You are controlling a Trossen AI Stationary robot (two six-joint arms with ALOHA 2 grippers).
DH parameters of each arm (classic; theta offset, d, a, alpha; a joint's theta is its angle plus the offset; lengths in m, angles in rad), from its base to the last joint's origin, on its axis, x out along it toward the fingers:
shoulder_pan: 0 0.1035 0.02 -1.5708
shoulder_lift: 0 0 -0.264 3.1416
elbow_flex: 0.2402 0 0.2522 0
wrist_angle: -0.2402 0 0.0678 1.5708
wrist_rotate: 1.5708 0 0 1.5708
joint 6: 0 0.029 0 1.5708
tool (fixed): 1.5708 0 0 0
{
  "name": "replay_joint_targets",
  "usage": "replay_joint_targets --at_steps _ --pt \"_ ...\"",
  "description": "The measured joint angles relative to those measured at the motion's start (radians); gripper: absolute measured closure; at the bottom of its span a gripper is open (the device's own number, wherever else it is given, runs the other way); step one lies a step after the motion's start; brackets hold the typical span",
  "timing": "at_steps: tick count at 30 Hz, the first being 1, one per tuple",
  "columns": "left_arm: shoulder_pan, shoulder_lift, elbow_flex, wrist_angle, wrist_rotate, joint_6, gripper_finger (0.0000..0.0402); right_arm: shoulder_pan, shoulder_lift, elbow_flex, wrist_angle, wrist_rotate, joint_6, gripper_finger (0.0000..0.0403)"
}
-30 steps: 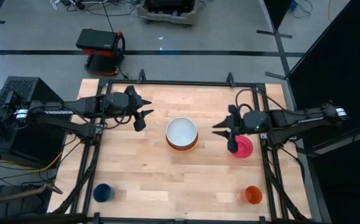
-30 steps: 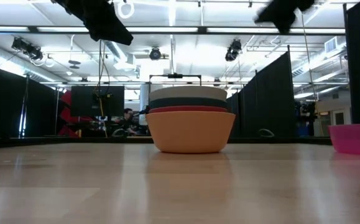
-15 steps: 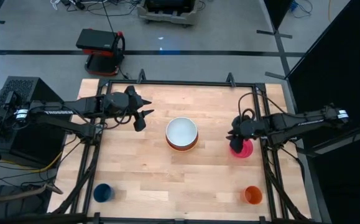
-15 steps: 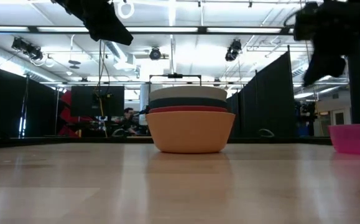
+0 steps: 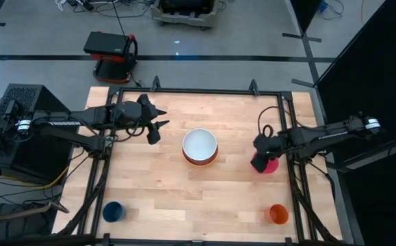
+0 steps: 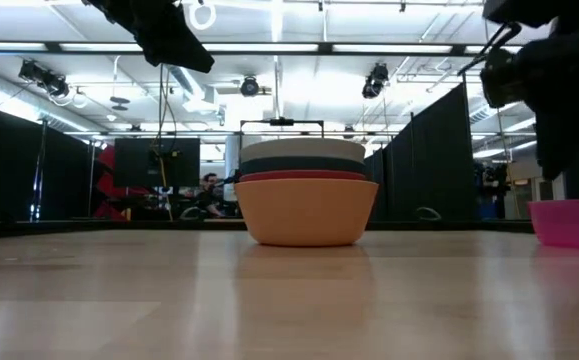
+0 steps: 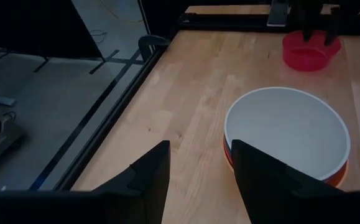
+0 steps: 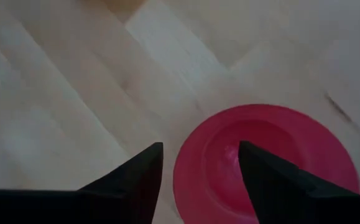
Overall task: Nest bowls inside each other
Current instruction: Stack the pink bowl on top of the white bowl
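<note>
right gripper (image 8: 199,163) open, empty, straddling pink bowl (image 8: 273,158) rim, right of frame: descend squarely before closing.

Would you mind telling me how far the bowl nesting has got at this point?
Done: four bowls sit nested mid-table, the white bowl on top and the yellow-orange bowl at the bottom. In hand: the right gripper is over the pink bowl, jaws open astride its rim, not yet gripping. Left: lifting that bowl into the stack. The left gripper waits beside the stack.
</note>
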Motion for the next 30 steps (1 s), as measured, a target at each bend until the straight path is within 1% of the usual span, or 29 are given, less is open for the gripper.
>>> replay_joint_targets --at_steps 6,23,27,30 --pt "0.000 0.000 0.000 -0.001 0.000 0.000 0.0243 0.000 0.118 0.000 0.021 -0.020 0.000 0.0216" --pt "0.000 0.000 0.000 -0.020 0.000 0.001 0.0243 0.001 0.263 0.000 0.088 -0.037 -0.027 0.0294" --pt "0.000 0.000 0.000 -0.026 0.000 0.001 0.0243 0.000 0.283 0.000 0.090 -0.038 -0.032 0.0333" --pt "0.000 0.000 0.000 -0.029 0.000 0.001 0.0243 0.000 0.286 0.000 0.090 -0.036 -0.034 0.0380"
